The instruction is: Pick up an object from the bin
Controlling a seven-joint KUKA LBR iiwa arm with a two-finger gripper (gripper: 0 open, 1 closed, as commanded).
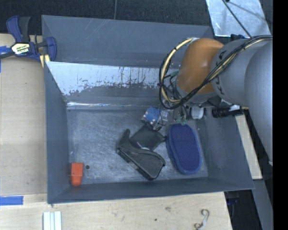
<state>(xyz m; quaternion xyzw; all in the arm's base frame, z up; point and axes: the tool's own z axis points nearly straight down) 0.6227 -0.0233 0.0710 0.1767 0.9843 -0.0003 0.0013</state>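
the pincer point(176, 115) sits low in the bin point(56, 128), toward the right of the back of the floor, under the arm's orange cover point(198, 63) and a tangle of cables point(169, 87); whether it is spread or pressed together i cannot tell, as cover and cables hide its tip; just in front of it, seemingly touching, lies the blue oval pad point(184, 148), flat, its long axis running from back to front, near the right wall; a small blue and white piece point(152, 116) lies just beside the pincer on the view's left; a dark folded thing point(141, 155) lies at a slant left of the pad, close to or touching its edge; an orange block point(76, 173) stands well apart in the front left corner; the left half of the floor lies bare between the block and the dark thing; the back wall rises close behind the pincer, and the right wall is near the pad
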